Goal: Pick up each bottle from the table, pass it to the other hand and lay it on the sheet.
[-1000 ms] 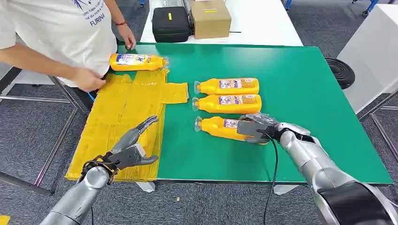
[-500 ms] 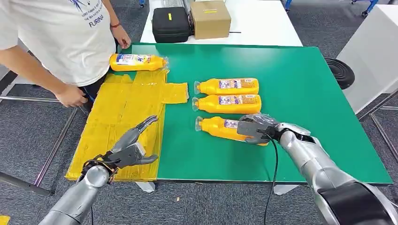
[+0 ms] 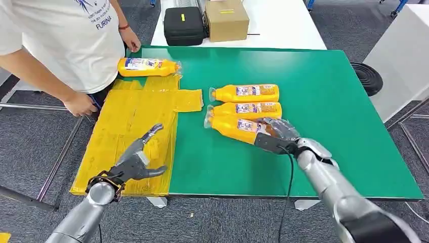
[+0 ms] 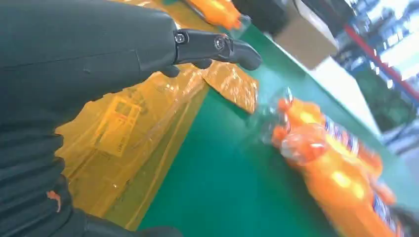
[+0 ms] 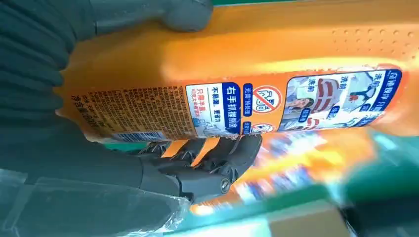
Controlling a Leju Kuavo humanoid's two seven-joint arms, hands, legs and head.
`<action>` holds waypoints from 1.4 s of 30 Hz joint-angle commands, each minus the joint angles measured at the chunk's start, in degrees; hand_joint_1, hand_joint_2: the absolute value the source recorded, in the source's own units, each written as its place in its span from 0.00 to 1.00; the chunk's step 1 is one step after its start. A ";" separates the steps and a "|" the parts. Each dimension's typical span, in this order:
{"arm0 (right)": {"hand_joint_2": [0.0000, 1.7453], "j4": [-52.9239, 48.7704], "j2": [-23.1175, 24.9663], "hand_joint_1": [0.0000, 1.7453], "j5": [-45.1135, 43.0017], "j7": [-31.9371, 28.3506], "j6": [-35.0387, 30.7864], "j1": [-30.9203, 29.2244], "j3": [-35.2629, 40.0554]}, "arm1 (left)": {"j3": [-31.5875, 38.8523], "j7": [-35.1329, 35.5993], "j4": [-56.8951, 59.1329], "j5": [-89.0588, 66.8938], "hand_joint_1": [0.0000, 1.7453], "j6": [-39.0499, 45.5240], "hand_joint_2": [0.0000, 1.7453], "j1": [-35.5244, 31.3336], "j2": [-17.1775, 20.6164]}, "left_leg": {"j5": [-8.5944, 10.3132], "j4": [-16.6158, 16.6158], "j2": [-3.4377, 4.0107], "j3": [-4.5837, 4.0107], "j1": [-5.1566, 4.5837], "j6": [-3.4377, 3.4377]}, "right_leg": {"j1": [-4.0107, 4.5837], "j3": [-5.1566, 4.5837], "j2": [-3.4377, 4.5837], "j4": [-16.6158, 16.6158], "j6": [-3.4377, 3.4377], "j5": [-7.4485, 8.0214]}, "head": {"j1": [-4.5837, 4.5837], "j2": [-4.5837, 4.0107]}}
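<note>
Near the middle of the green surface (image 3: 324,91), the right robot hand (image 3: 275,135) grasps one orange bottle (image 3: 238,126) around its base end, cap pointing toward the yellow sheet (image 3: 131,121). The bottle is raised, overlapping the nearer of two more bottles (image 3: 245,101) lying side by side. Another bottle (image 3: 148,67) lies at the sheet's far edge. The left robot hand (image 3: 135,162) hovers released over the sheet's near edge, fingers spread. The bottle appears rigid, smooth plastic, probably filled and moderately heavy; the label may slip. Recommended transfer grasp: mid-body, ahead of the right robot hand.
</note>
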 commanded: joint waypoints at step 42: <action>1.00 -8.66 21.22 1.00 -10.04 -10.23 3.06 11.46 -4.51 | -4.58 9.61 11.30 46.44 0.00 -25.68 1.00 -6.72 -10.37 | -0.11 -0.01 0.07 0.07 0.03 -0.02 | 0.06 0.08 -0.06 -0.03 -0.16 -0.10 | 0.00 0.00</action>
